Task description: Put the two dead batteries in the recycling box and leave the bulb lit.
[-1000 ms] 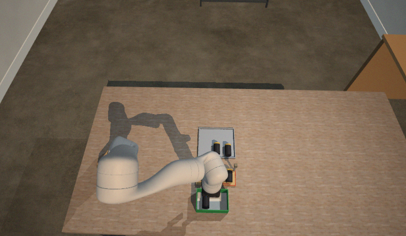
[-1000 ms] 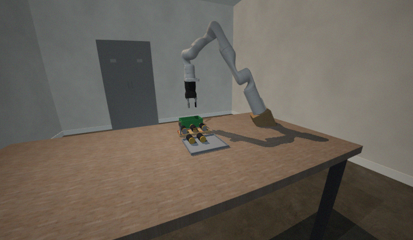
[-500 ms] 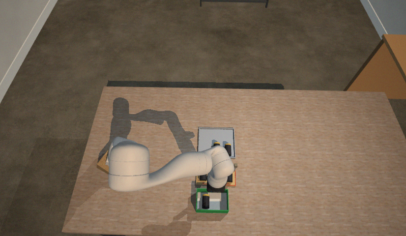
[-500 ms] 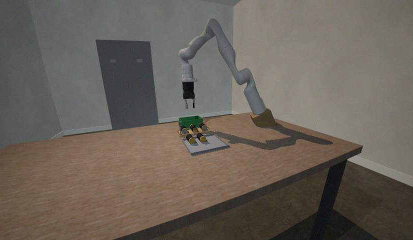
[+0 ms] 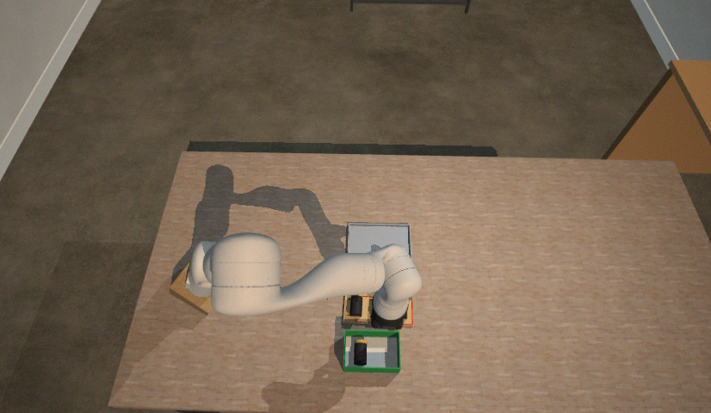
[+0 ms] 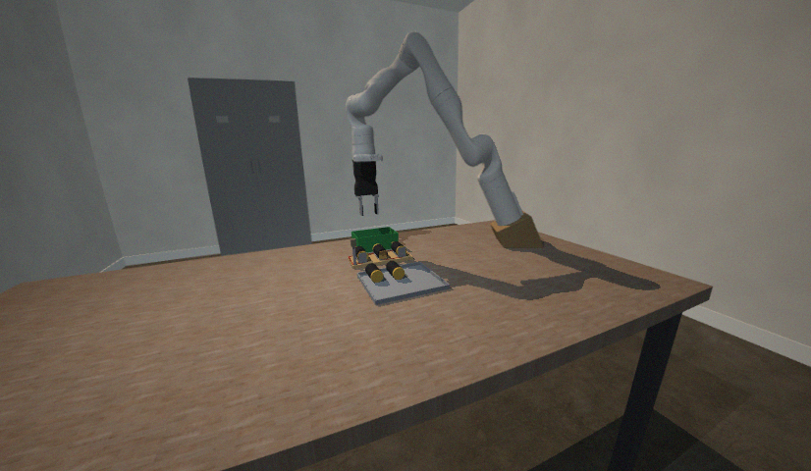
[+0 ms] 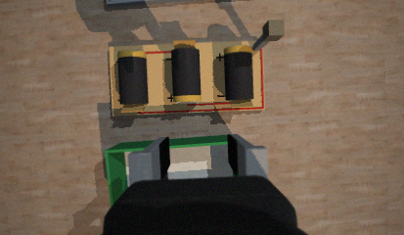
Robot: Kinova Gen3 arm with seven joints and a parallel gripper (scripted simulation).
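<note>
The gripper (image 6: 368,205) (image 7: 199,149) hangs well above the table (image 5: 528,267) (image 6: 268,350) (image 7: 336,147), its fingers spread wide with nothing between them; one battery (image 5: 360,353) lies in the green recycling box (image 5: 372,368) (image 6: 370,240) (image 7: 115,176); three batteries sit in the holder (image 5: 411,322) (image 6: 361,264) (image 7: 158,88) beside it; two more (image 6: 396,270) lie on the grey tray (image 5: 366,237) (image 6: 405,287).

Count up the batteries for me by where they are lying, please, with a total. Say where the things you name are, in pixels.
In the green box (image 5: 371,368) (image 6: 367,240) (image 7: 116,178): 1
In the wooden holder (image 5: 345,321) (image 6: 361,264) (image 7: 158,88): 3
On the grey tray (image 5: 358,233) (image 6: 411,287) (image 7: 140,2): 2
Total batteries: 6
</note>
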